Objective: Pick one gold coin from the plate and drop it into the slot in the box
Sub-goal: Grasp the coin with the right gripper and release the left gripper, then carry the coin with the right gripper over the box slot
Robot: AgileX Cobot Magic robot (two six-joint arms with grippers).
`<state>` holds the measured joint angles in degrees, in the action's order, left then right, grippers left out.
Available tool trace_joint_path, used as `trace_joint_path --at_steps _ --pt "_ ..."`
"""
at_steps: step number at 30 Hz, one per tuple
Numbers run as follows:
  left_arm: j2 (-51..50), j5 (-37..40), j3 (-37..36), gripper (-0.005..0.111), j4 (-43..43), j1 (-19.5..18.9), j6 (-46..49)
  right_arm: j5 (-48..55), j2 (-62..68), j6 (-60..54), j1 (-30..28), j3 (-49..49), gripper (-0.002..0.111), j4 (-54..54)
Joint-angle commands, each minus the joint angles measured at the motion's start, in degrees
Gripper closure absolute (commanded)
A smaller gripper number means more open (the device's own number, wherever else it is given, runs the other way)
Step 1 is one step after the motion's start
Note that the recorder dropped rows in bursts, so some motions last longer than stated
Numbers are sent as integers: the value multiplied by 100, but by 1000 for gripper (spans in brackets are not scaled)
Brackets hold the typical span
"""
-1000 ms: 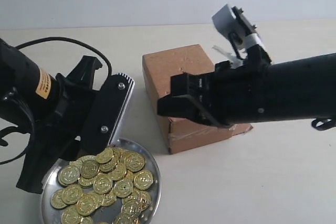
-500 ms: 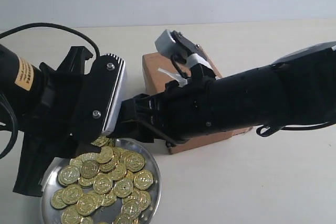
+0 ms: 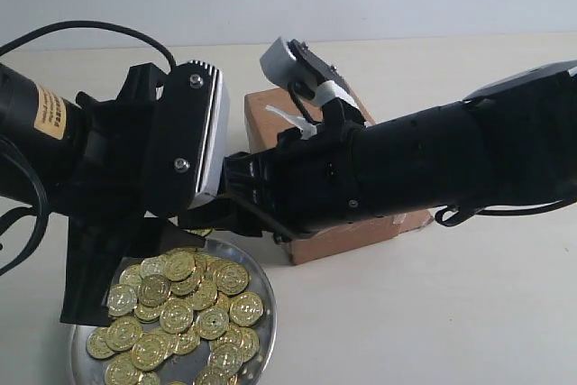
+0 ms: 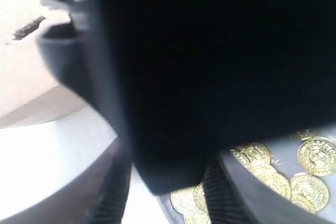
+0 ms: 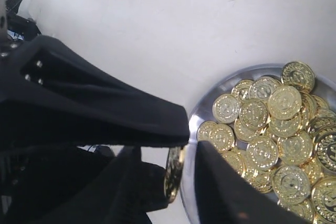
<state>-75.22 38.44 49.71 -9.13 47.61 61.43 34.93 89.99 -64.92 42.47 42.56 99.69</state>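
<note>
Two arms crowded over one spot: the right arm (image 3: 433,169) reached across the box (image 3: 270,119) and the left arm (image 3: 99,169) leaned in beside it, most likely because the left was handing a coin to the right. The plate lay well below both sets of fingers, its heap of coins (image 3: 180,304) under and beyond the tips. The left gripper (image 4: 168,192) had its ribbed fingers (image 4: 113,200) spread, and the right arm's dark bulk between them hid the tips. The right gripper (image 5: 168,153) had its fingers (image 5: 223,192) apart around one coin (image 5: 174,174), which stood on edge against one finger with a sliver of light before the other. Whether it was truly pinched could not be told. Edge-on would suit the slot (image 4: 27,27), a dark slit well beyond the left fingers.
</note>
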Motion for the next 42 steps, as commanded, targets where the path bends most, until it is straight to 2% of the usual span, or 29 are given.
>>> trace_joint_path --at_steps 1,3,7,9,11,15,17,18,22,28,32,34,37,42 --pt "12 -87 -14 85 -75 32 -47 -81 -5 -35 14 49 96 26" --pt "0 -87 -14 85 -73 32 -47 -85 -5 -35 14 49 107 26" --pt "-35 -114 -14 85 -73 32 -47 -85 -5 -35 14 49 108 26" --pt "-35 -169 -14 80 -73 32 -47 -85 -5 -35 14 49 108 26" --pt "-35 -169 -14 66 -60 32 -47 -172 -5 -35 14 49 108 26" --pt "1 -17 -14 26 302 32 -373 -593 -5 -35 14 49 108 26" --pt "93 87 -14 19 828 32 -893 -1035 -37 -35 14 49 108 26" --pt "168 182 -14 19 1145 32 -1145 -1323 -82 -35 14 49 108 26" --pt "577 660 -14 28 2120 32 -2039 -2595 -254 -35 14 151 108 -145" --pt "1456 1309 -14 62 2181 32 -3058 -3982 -204 -372 14 559 108 -540" --pt "1990 1844 -14 86 2128 32 -3208 -4450 52 -802 14 822 108 -441" --pt "2226 2064 -14 96 2084 32 -3208 -4718 228 -1177 14 939 108 -24" --pt "2492 2253 -14 106 2052 32 -3208 -4862 493 -1842 14 1061 108 26" --pt "2748 2281 -14 107 2041 32 -3208 -5008 661 -1783 14 1121 108 26"
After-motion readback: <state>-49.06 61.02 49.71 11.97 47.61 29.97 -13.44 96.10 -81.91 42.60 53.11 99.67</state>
